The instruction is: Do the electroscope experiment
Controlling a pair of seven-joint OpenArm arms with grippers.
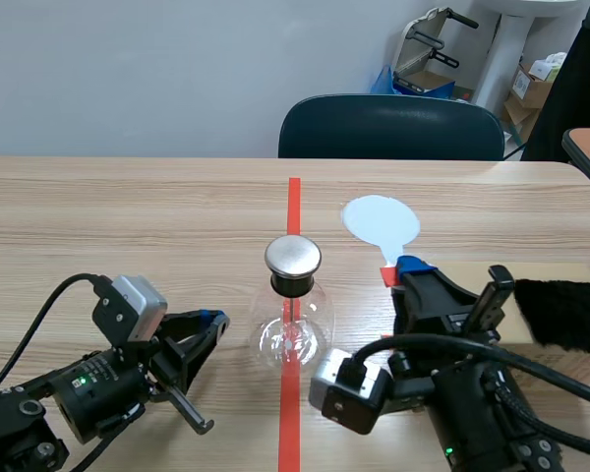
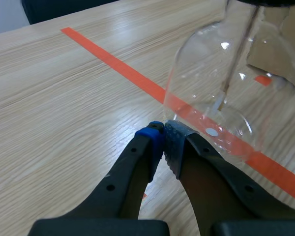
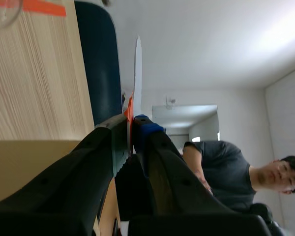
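**Electroscope (image 1: 293, 305) stands mid-table on the tape line (image 1: 293, 202)**

We see the left pincer (image 2: 163, 142) low on the table (image 1: 128, 216), closed on nothing, its tips just beside the glass. The right pincer (image 1: 410, 267) clamps a pale-blue disc paddle (image 1: 379, 221) by its handle, which is mostly hidden between the fingers.

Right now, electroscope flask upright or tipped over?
Upright. The glass flask stands on its base on the table, metal cap on top, rod hanging straight down inside.

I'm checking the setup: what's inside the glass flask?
A thin rod runs down inside the flask from its stopper. What hangs at its lower end cannot be told.
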